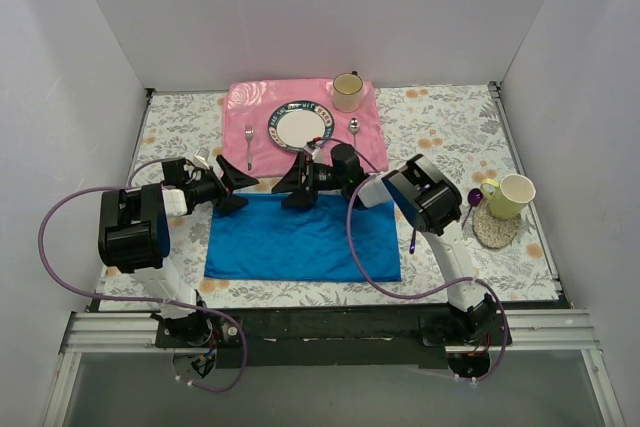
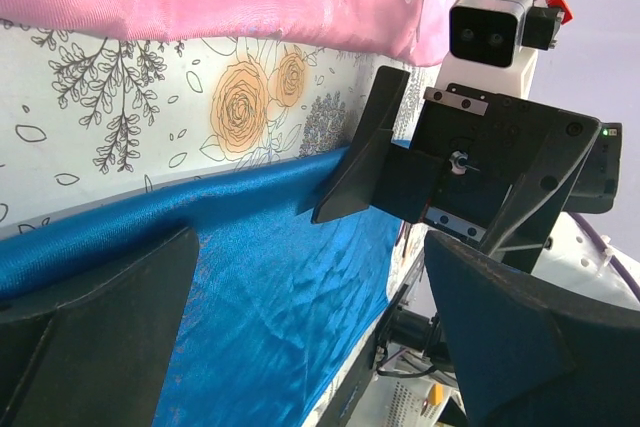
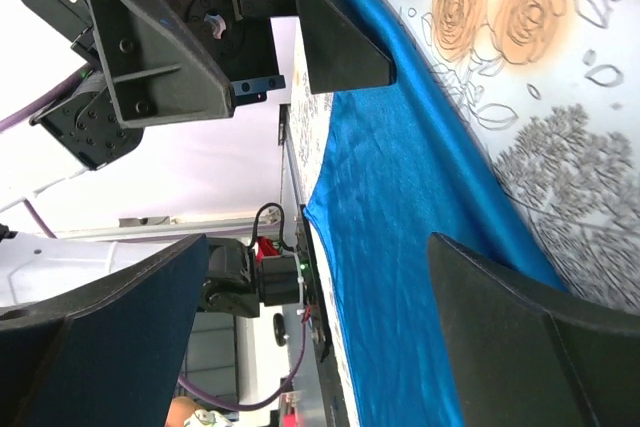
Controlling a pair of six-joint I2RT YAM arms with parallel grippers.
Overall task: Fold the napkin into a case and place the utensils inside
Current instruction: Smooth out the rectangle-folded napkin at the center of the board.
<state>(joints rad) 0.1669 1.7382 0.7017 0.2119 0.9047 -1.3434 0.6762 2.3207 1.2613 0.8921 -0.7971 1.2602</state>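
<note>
1. The napkin (image 1: pixel 300 237) lies flat and folded over on the bench (image 1: pixel 440 127), just on the near side of the pink placemat (image 1: pixel 245 102).
2. The left claw (image 1: pixel 238 189) is spread wide and empty, over the napkin's far left edge.
3. The right claw (image 1: pixel 295 187) is also spread wide and empty, at the middle of that far edge, facing the left claw.
4. A purple utensil (image 1: pixel 474 197) shows beside a yellow cup (image 1: pixel 512 195), well to the right of the napkin.
</note>
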